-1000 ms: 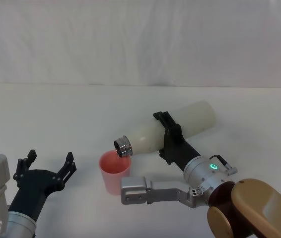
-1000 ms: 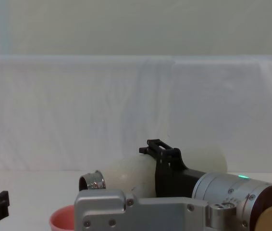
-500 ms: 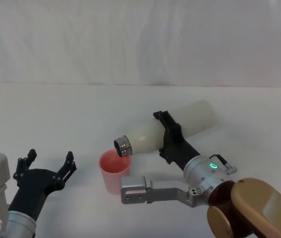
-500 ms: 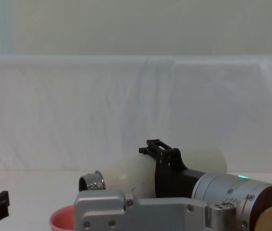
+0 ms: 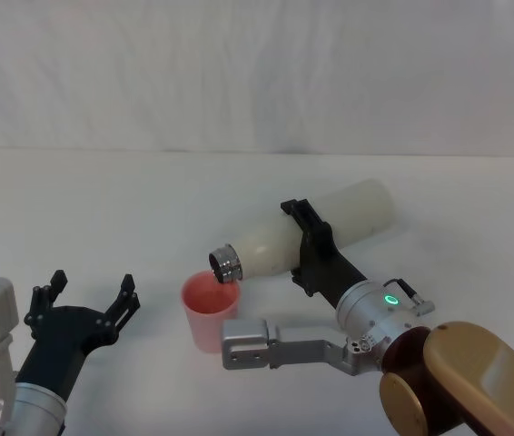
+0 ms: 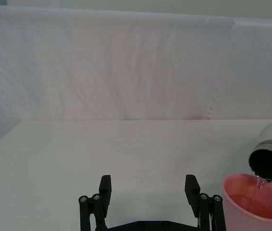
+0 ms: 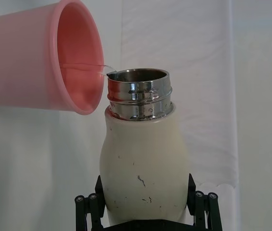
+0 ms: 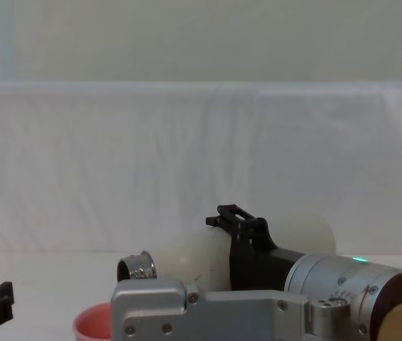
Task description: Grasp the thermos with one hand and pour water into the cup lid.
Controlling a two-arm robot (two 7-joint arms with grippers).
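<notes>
The cream-white thermos lies tilted almost level above the table, and my right gripper holds it around its middle. Its steel neck hangs over the far rim of the pink cup lid, which stands upright on the table. In the left wrist view a thin stream of water runs from the thermos into the cup lid. The right wrist view shows the thermos and the cup lid. My left gripper rests open to the left of the cup lid, holding nothing.
The white table ends at a white cloth backdrop. My right arm's silver link lies just in front of the cup lid, with its brown-gold elbow at the near right. Bare table lies behind and to the left.
The thermos neck has stayed over the cup lid, and the right arm's link has not moved. The left gripper has not moved.
</notes>
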